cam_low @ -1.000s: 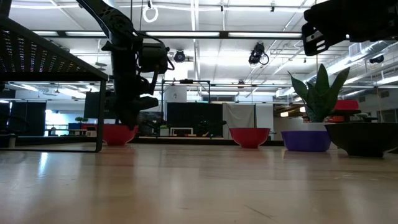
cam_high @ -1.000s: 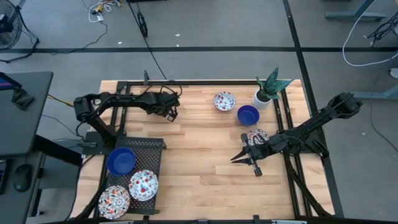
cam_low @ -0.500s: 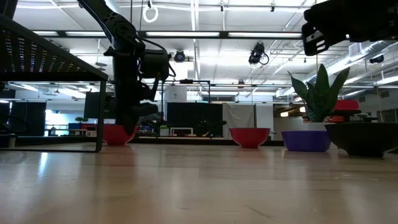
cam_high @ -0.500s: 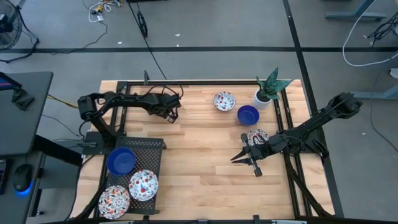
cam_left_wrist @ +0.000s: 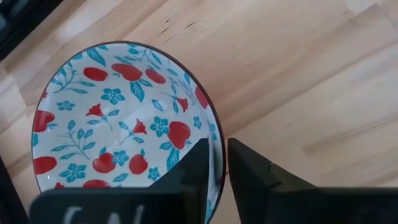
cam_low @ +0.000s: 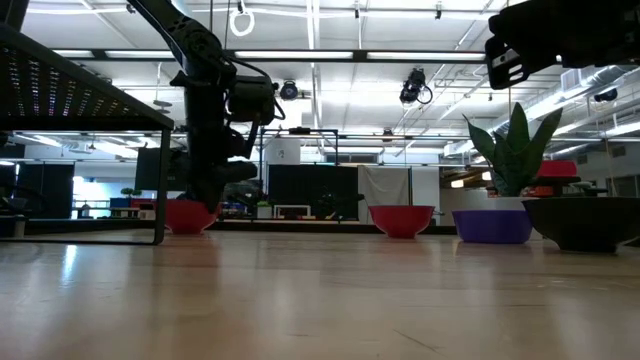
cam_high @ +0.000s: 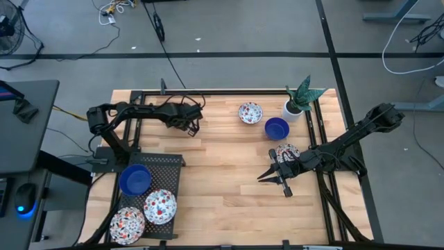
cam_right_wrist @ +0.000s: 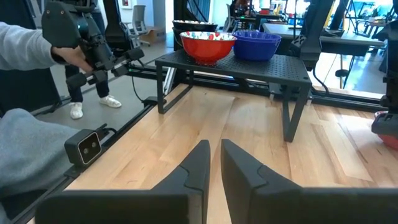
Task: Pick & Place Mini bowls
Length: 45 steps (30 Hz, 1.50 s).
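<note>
two dark arms reach over the wooden table [cam_high: 222, 180], the biggest thing in sight. on its near left corner stands a black perforated rack [cam_high: 170, 161], carrying a solid blue bowl [cam_high: 134, 178] and two floral bowls [cam_high: 159, 205], [cam_high: 127, 223] side by side. the left arm stretches along the far left of the table, and the left gripper [cam_left_wrist: 217, 163] has its fingers drawn narrow over the rim of a floral bowl [cam_left_wrist: 118, 118], one finger inside the rim and one outside; this bowl sits on the wood under the gripper and is hidden in the high view. the right arm lies across the right side, and the right gripper [cam_high: 272, 175] hangs above bare wood with its fingers close together, holding nothing. just behind it a floral bowl [cam_high: 287, 151] lies on the table, partly under the arm. toward the far right, a blue bowl [cam_high: 276, 128] sits beside another floral bowl [cam_high: 250, 112], and a white plant pot [cam_high: 293, 108] with a green plant stands near them at the edge. a person's sleeve [cam_right_wrist: 28, 46] shows beyond the table.
</note>
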Each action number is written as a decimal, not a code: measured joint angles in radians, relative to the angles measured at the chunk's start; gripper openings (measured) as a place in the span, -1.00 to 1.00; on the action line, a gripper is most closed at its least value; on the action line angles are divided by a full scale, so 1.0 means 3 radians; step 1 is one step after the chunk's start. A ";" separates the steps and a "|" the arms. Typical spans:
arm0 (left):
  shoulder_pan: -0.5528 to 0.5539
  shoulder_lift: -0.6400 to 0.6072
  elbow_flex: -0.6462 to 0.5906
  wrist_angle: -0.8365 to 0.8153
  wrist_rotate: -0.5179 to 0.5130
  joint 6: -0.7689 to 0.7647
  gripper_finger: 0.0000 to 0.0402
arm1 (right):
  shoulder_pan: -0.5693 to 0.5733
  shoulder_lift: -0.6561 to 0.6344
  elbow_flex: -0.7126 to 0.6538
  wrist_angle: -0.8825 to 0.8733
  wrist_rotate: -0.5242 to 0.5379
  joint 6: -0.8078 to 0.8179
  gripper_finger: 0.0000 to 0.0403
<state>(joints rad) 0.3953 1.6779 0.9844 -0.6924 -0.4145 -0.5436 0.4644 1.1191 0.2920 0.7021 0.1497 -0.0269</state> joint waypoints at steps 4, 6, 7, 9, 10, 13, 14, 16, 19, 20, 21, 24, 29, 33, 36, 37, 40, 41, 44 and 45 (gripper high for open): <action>-0.0001 0.0000 0.0000 -0.0007 -0.0002 0.0034 -0.84 | 0.0000 0.0000 0.0000 0.0000 0.0000 0.0001 -0.80; -0.0017 0.0000 0.0003 -0.0021 -0.0040 0.0116 -0.92 | 0.0000 0.0000 0.0000 0.0000 0.0000 0.0000 -0.80; -0.0029 -0.0001 0.0004 -0.0031 -0.0052 0.0164 -0.94 | 0.0000 0.0000 0.0000 0.0000 0.0000 0.0000 -0.80; -0.0084 -0.0003 0.0004 -0.0038 -0.0052 0.0221 -0.94 | 0.0000 0.0000 0.0000 0.0000 -0.0001 0.0001 -0.80; -0.0118 -0.0011 0.0003 -0.0046 -0.0049 0.0269 -0.94 | 0.0000 0.0000 0.0000 0.0000 -0.0001 0.0000 -0.80; -0.0279 -0.0057 0.0077 -0.0163 0.0042 0.0352 -0.94 | 0.0000 0.0000 0.0000 0.0000 -0.0001 0.0000 -0.80; -0.0347 -0.0066 0.0132 -0.0240 0.0088 0.0377 -0.95 | 0.0000 0.0000 0.0000 0.0000 -0.0001 -0.0001 -0.80; -0.0497 -0.0067 0.0294 -0.0372 0.0087 0.0435 -0.95 | 0.0000 0.0000 0.0000 0.0000 -0.0001 -0.0001 -0.80; -0.0734 -0.0075 0.0588 -0.0455 0.0085 0.0553 -0.95 | 0.0000 0.0000 0.0000 -0.0001 -0.0001 -0.0001 -0.80; -0.0824 -0.0075 0.0675 -0.0460 0.0084 0.0607 -0.95 | 0.0000 0.0000 0.0000 -0.0001 -0.0003 -0.0001 -0.80; -0.0912 -0.0075 0.0759 -0.0464 0.0070 0.0633 -0.95 | 0.0000 0.0000 0.0000 0.0001 -0.0009 -0.0001 -0.80; -0.1177 -0.0075 0.1028 -0.0484 0.0051 0.0687 -0.95 | 0.0000 0.0000 0.0000 0.0000 -0.0030 0.0002 -0.80; -0.1659 -0.0075 0.1460 -0.0631 0.0042 0.0892 -0.95 | 0.0001 0.0000 0.0000 -0.0001 -0.0032 0.0028 -0.80; -0.2099 -0.0075 0.1968 -0.1000 0.0096 0.0983 -0.95 | 0.0001 0.0000 0.0000 0.0000 -0.0031 0.0015 -0.80; -0.2434 -0.0075 0.2441 -0.1217 0.0292 0.0963 -0.95 | 0.0001 0.0000 0.0000 0.0003 -0.0031 -0.0016 -0.80; -0.2538 -0.0075 0.2601 -0.1264 0.0390 0.0951 -0.95 | 0.0001 0.0000 0.0000 0.0010 -0.0029 -0.0024 -0.80; -0.2839 -0.0075 0.3011 -0.1298 0.0679 0.0790 -0.95 | 0.0000 0.0000 0.0000 0.0023 -0.0029 -0.0027 -0.80; -0.2930 -0.0075 0.3133 -0.1301 0.0768 0.0706 -0.95 | 0.0000 0.0000 0.0000 0.0026 -0.0029 -0.0034 -0.80; -0.3199 -0.0076 0.3422 -0.1315 0.0865 0.0386 -0.95 | 0.0000 0.0000 0.0000 0.0032 -0.0028 -0.0041 -0.80; -0.3283 -0.0076 0.3490 -0.1351 0.0871 0.0261 -0.95 | 0.0000 0.0000 0.0000 0.0032 -0.0028 -0.0041 -0.80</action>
<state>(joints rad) -0.5896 1.6550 2.0315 -1.0978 -0.1531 -0.4653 0.4644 1.1191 0.2920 0.7117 0.1413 -0.0391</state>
